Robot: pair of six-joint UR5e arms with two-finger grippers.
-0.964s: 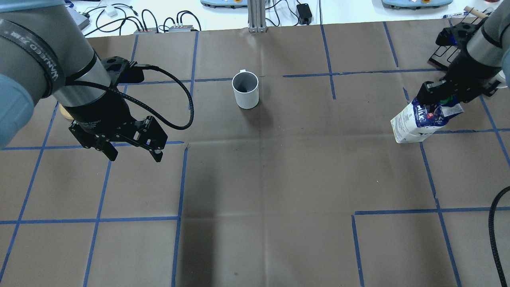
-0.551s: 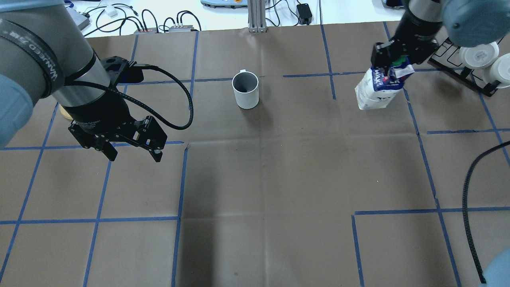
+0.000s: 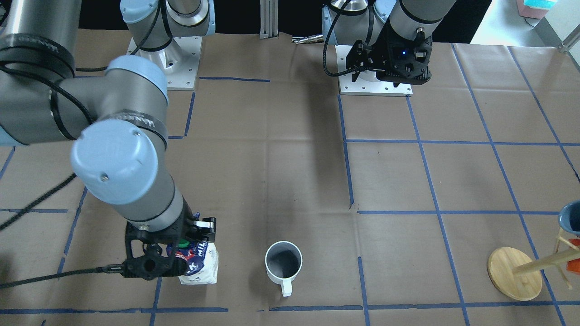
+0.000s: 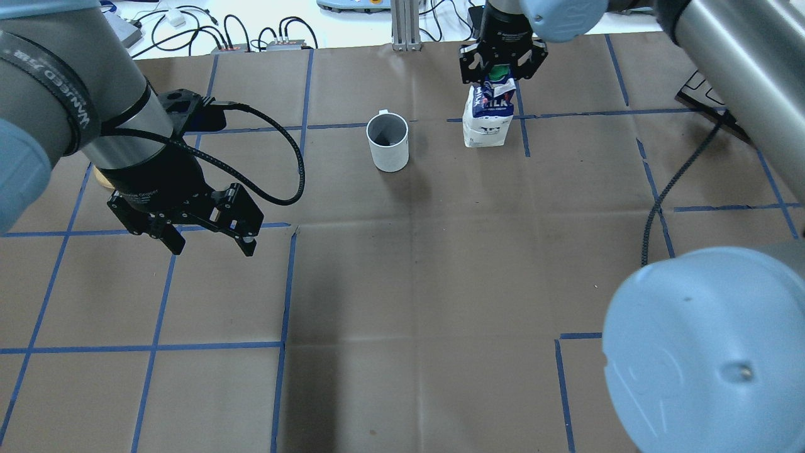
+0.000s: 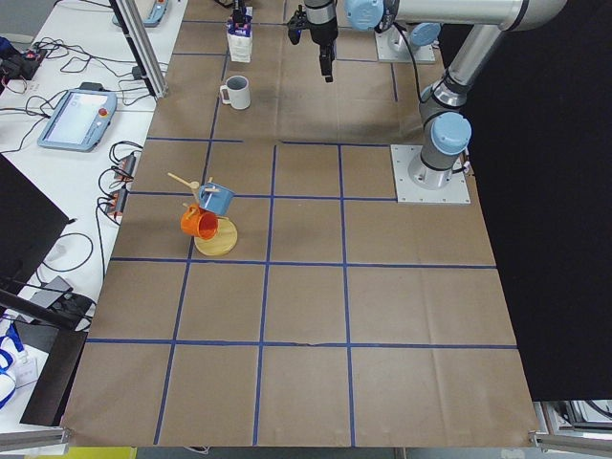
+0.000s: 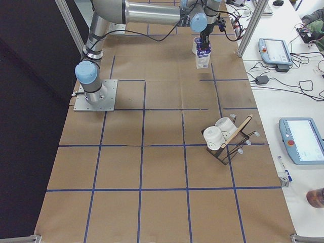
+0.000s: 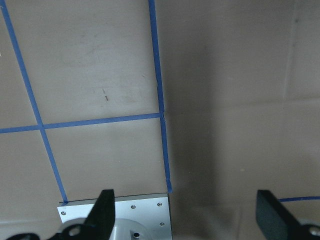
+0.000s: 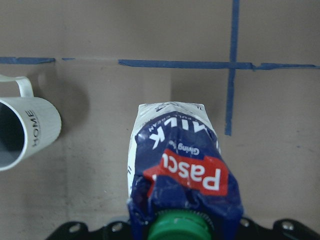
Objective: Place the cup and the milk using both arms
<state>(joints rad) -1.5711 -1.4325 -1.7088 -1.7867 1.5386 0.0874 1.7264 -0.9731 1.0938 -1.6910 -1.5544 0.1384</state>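
The white cup stands upright at the far middle of the table, its handle pointing away from the robot; it also shows in the front view and the right wrist view. The milk is upright just to its right, blue top and green cap up. My right gripper is shut on the carton's top ridge. I cannot tell whether its base touches the paper. My left gripper is open and empty, hovering at the near left, well away from the cup.
A wooden mug tree with a blue and an orange mug stands at the robot's far left. A black wire rack with white cups stands on the right side. My right arm's elbow hangs over the near right. Blue tape lines cross the brown paper.
My right arm has carried the milk from the table's right edge leftwards and farther back, to just right of the cup. The left arm and the cup have not moved.
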